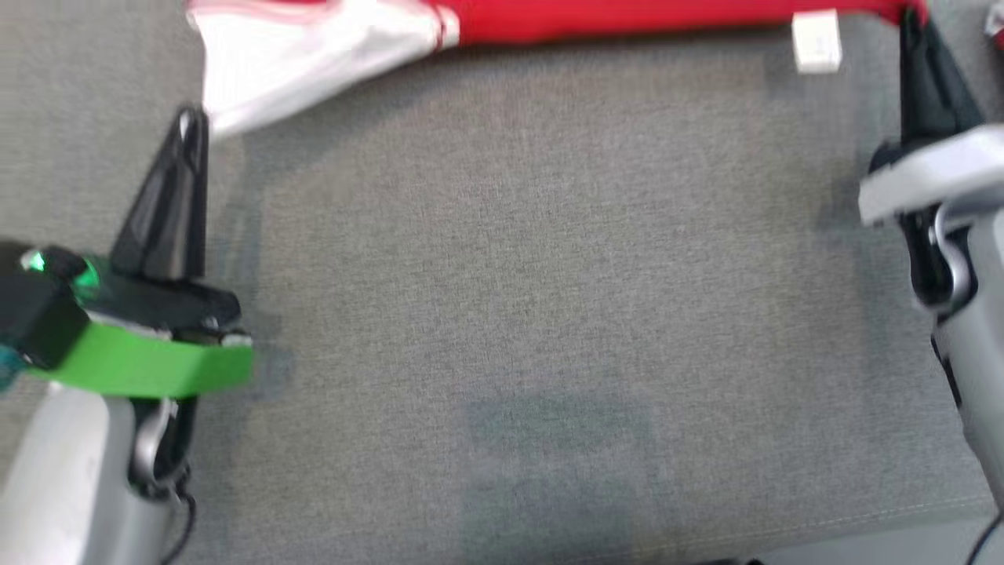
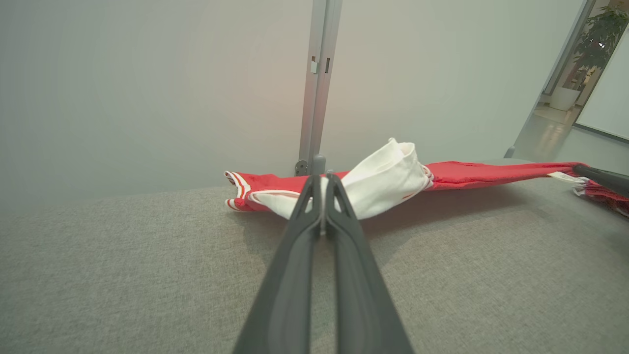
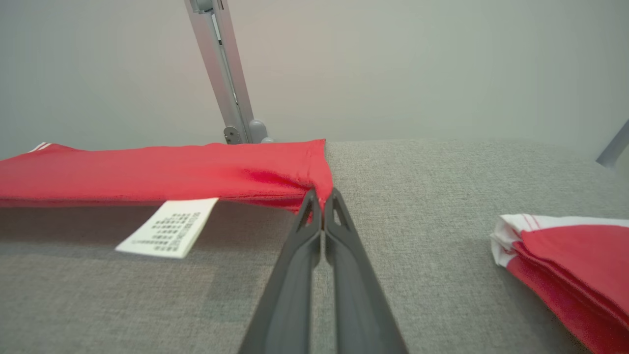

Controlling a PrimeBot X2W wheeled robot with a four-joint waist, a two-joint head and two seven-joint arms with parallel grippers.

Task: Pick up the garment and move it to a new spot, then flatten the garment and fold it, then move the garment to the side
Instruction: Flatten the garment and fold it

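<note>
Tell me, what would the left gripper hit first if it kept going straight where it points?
The garment: its white part sits at the shut tips of the left gripper, apparently already pinched; beyond it stands a metal post.

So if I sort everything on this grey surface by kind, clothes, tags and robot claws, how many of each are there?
Spread-out red-and-white garment: 1
Folded red-and-white pile: 1 (cannot tell how many pieces are in it)
White care label: 1
Grippers: 2, the left gripper and the right gripper
Total: 5
</note>
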